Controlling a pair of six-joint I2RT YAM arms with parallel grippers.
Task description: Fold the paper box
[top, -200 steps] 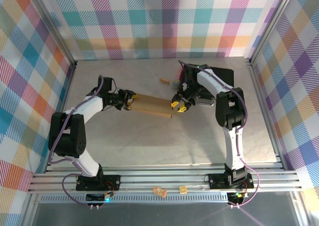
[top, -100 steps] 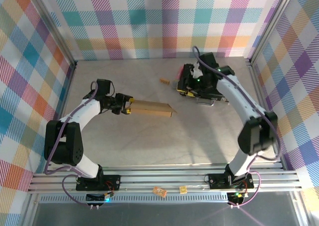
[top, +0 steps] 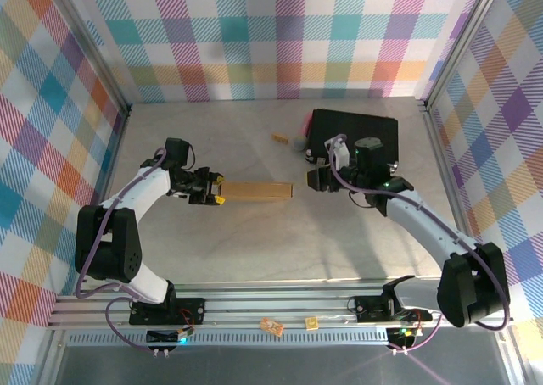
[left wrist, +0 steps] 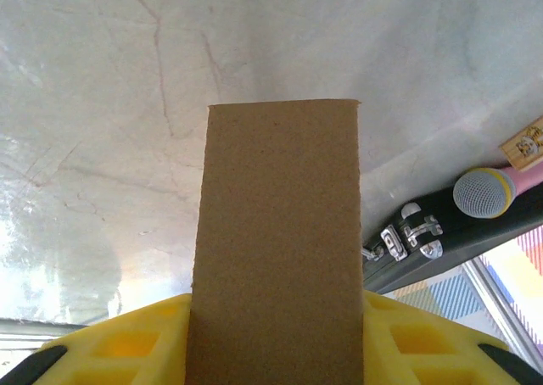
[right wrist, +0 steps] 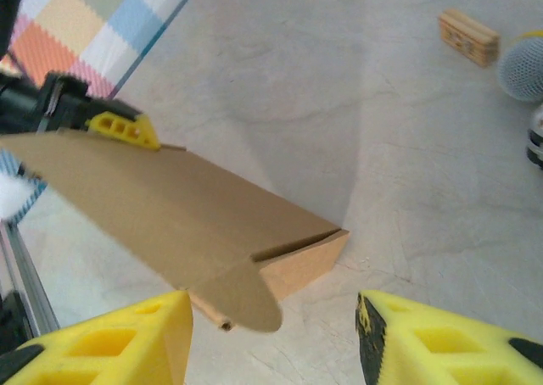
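One flat brown corrugated cardboard box (top: 254,190) sticks straight out ahead of your left gripper (top: 215,192), whose yellow pads (left wrist: 144,338) pinch its near end. The box's far end, with a loose rounded flap (right wrist: 242,300), lies just in front of your right gripper (right wrist: 271,321). Those jaws are spread with nothing between them. A black hard case (top: 361,131) sits close behind that gripper.

The paper box (top: 256,191), plain brown cardboard folded shallow and long, stretched sideways, a rounded flap loose at its right end, its left end gripped in the left end effector (top: 217,192).
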